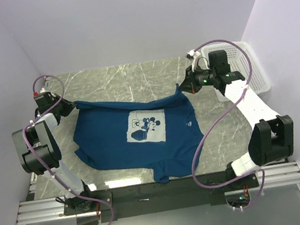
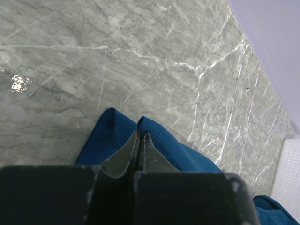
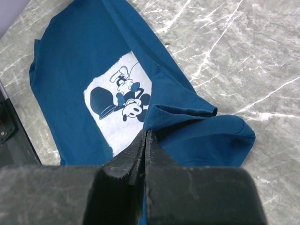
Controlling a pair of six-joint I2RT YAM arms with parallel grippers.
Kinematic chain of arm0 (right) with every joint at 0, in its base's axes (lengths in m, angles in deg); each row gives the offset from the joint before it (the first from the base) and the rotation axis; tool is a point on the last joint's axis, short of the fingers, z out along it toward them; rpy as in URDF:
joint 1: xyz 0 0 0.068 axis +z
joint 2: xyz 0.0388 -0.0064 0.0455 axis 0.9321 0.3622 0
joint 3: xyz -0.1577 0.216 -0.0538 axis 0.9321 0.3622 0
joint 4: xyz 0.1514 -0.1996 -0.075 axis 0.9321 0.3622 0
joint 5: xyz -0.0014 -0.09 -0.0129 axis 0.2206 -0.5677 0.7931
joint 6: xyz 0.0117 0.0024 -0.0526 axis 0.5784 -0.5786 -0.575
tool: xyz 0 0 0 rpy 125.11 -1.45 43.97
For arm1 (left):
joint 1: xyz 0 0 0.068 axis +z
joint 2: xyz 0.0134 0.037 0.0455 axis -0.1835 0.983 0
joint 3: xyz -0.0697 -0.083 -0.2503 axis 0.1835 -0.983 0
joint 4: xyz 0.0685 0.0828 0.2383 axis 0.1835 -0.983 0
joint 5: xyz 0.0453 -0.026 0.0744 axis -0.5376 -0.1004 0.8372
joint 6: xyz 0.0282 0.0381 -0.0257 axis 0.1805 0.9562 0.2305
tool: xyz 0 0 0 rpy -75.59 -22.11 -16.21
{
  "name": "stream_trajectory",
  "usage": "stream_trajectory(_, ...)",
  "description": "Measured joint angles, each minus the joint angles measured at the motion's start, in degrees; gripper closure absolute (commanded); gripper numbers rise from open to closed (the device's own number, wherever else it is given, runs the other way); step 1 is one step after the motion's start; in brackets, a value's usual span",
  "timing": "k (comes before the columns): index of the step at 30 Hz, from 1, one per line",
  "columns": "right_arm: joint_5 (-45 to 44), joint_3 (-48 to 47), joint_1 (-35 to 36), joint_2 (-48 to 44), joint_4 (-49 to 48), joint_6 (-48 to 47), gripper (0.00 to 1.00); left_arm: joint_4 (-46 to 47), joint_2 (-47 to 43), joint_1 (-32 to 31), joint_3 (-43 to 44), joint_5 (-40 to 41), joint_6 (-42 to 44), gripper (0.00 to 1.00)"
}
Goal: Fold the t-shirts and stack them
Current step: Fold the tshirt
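We see the t-shirt (image 1: 107,143) spread mid-frame on the marble table (image 1: 133,73), with the left gripper (image 1: 73,105) and right gripper (image 1: 183,85) each pinching an upper corner (print up), likely stretching it flat for folding.

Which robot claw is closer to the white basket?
The right claw, pinching the blue t-shirt at its far right end, just beside the white mesh basket. The left claw pinches the far left end, across the shirt.

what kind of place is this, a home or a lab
Probably a lab test cell: plain lilac walls close around a marble-look table, and a metal rail carries two robot arms.
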Motion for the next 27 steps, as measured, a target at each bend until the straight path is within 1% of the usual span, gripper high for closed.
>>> stream_trajectory(13,0.0,2.3,-0.1,-3.4,-0.1,-0.3,1.0,-1.7,-2.3,0.3,-2.0,0.5,1.0,0.99)
stream_trajectory(14,0.0,2.5,-0.2,-3.5,-0.1,-0.3,1.0,-1.9,-2.8,0.3,-2.3,0.5,1.0,0.99)
stream_trajectory(15,-0.1,2.7,-0.2,-3.6,0.0,-0.4,1.0,-1.9,-3.2,0.4,-2.7,0.6,1.1,0.97)
stream_trajectory(16,-0.1,2.9,-0.3,-3.6,-0.1,-0.6,1.0,-2.3,-3.6,0.5,-3.0,0.7,1.1,0.85)
stream_trajectory(18,-0.2,3.4,-0.4,-3.6,-0.2,-0.9,1.0,-3.1,-4.3,0.6,-3.5,1.3,1.4,0.68)
stream_trajectory(19,-0.2,3.6,-0.4,-3.6,-0.1,-1.0,1.0,-3.7,-5.0,0.7,-4.0,2.0,1.4,0.53)
stream_trajectory(21,-0.2,4.2,-0.4,-3.6,-0.2,-1.2,1.0,-5.0,-7.1,1.1,-5.4,4.2,1.2,0.45)
stream_trajectory(23,-0.2,4.8,-0.4,-3.6,-0.2,-1.4,1.0,-6.8,-11.7,2.2,-8.3,7.0,0.6,0.36)
stream_trajectory(27,-0.2,5.6,-0.4,-3.6,0.0,-2.0,1.0,-8.5,-22.6,5.9,-12.6,10.7,-0.7,0.34)
